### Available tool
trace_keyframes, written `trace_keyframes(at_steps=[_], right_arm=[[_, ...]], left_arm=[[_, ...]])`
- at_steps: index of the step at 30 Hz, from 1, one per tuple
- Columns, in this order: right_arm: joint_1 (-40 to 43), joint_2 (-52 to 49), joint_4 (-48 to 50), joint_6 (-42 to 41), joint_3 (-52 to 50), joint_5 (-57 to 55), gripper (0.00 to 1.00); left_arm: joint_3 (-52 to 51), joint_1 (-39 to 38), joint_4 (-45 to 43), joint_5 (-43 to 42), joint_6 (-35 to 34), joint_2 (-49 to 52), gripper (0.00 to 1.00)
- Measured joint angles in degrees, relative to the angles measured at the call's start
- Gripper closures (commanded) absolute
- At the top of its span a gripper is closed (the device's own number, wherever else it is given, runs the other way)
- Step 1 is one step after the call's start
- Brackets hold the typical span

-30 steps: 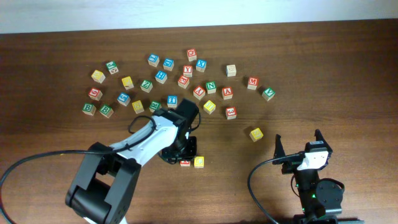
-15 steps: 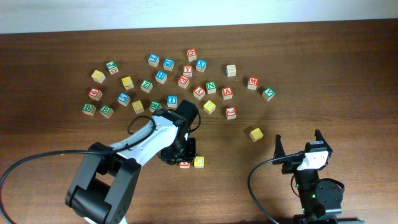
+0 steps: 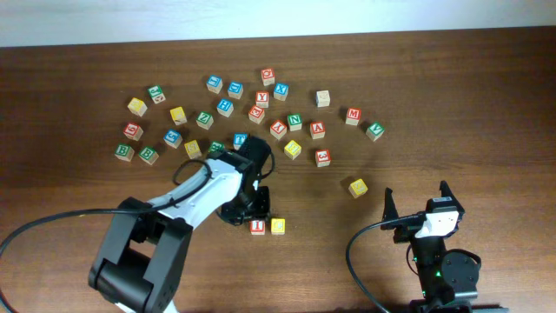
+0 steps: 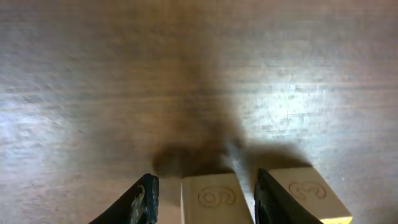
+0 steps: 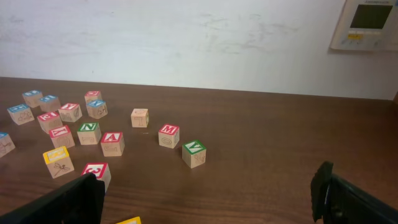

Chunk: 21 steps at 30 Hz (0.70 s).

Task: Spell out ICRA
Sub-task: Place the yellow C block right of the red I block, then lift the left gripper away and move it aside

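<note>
Red-faced, the I cube [image 3: 258,227] now stands released just left of the yellow C cube [image 3: 278,226]. The left gripper [image 4: 207,202] has eased its jaws apart and is pulling back up-left of the C. Half the word seems placed; well right of the C, the right gripper [image 3: 417,196] hangs wide apart, empty.

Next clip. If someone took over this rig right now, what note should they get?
Grippers: the left gripper is open and empty, straddling the red I cube. The right gripper is open, empty and parked at the near right.
Done: the red I cube and the yellow C cube sit side by side at the front.
Left: the red A cube lies farther back beside a green N cube. The green R cube cannot be picked out at this size. Both go after C.
</note>
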<state>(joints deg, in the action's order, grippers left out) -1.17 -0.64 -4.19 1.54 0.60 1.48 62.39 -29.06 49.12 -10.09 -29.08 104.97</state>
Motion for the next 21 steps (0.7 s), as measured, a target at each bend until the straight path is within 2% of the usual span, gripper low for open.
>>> trace_keyframes(at_steps=[7, 12, 17, 21], right_arm=[[0.0, 0.0, 0.0, 0.04, 0.0, 0.0, 0.02], [0.0, 0.0, 0.0, -0.02, 0.0, 0.0, 0.02], [0.0, -0.04, 0.0, 0.0, 0.0, 0.0, 0.02], [0.0, -0.04, 0.0, -0.02, 0.0, 0.0, 0.02]], left_arm=[[0.04, 0.28, -3.85, 0.02, 0.0, 0.0, 0.57], [3.69, 0.92, -3.13, 0.76, 0.0, 0.0, 0.56], [12.17, 0.98, 4.92, 6.14, 0.0, 0.02, 0.54], [23.67, 0.98, 14.82, 9.33, 0.02, 0.04, 0.53]])
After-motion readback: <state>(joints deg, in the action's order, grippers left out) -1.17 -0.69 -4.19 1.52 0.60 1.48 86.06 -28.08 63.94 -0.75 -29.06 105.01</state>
